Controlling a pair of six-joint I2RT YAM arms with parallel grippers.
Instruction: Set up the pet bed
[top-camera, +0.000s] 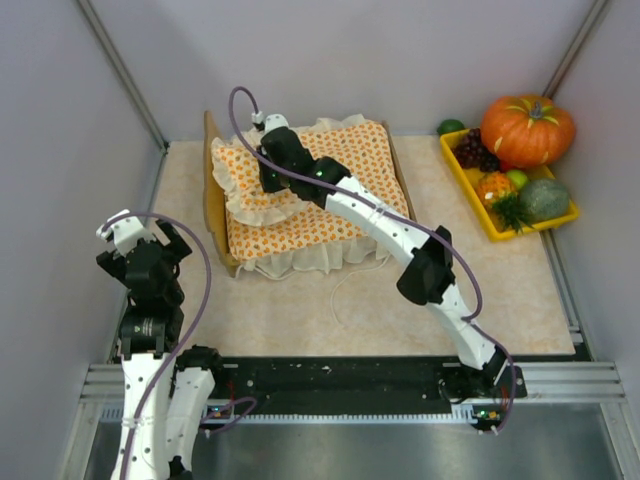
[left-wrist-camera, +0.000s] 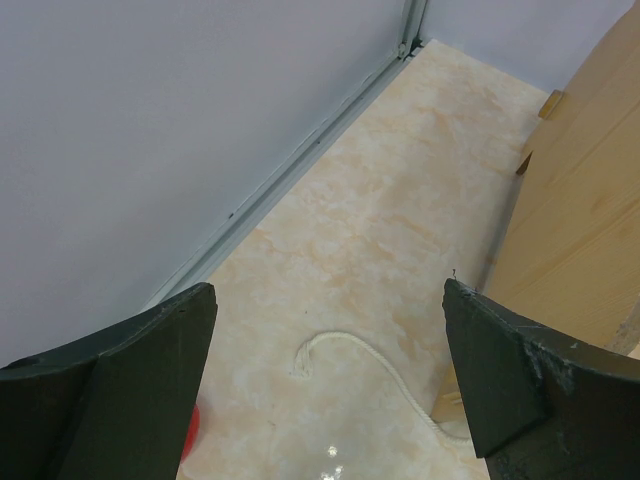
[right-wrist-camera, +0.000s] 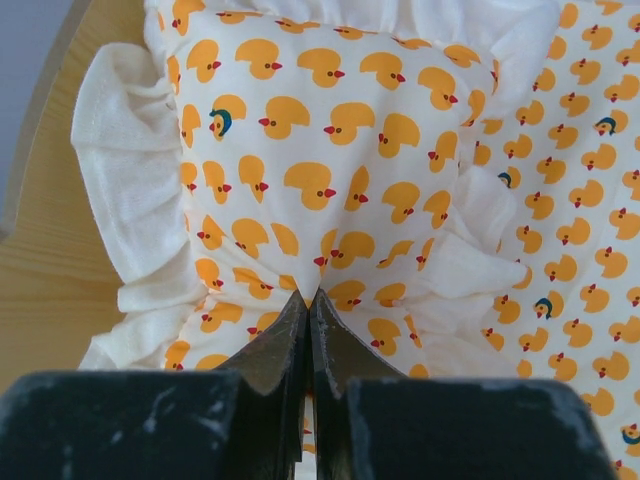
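The table (top-camera: 428, 337) carries the pet bed (top-camera: 213, 200) at its far edge, left of centre, with the headboard toward the left edge. The ruffled bedspread (top-camera: 300, 232) already lies over the frame and looks fairly flat, so I'd judge the big step done. The ruffled pillow (top-camera: 243, 185) sits at the headboard end, a little skewed. The right gripper (top-camera: 268, 185) has its jaws pressed together on a pinch of the pillow's cloth. What seems left is squaring the pillow, letting go, and perhaps tidying the ruffles. The left gripper (top-camera: 143, 250) hangs near the left edge with its jaws spread wide, holding nothing.

From above, the print reads only as orange dots. The right wrist view shows they are little orange ducks on the pillow (right-wrist-camera: 320, 150), and that the right gripper (right-wrist-camera: 308, 300) bites the cloth near the pillow's middle. The left wrist view shows the bare back of the headboard (left-wrist-camera: 580, 230) and a thin pale cord (left-wrist-camera: 350, 350) lying on the table beside it. Only the overhead view takes in the pumpkin (top-camera: 527, 128) and the yellow tray (top-camera: 466, 180) at the far right corner.
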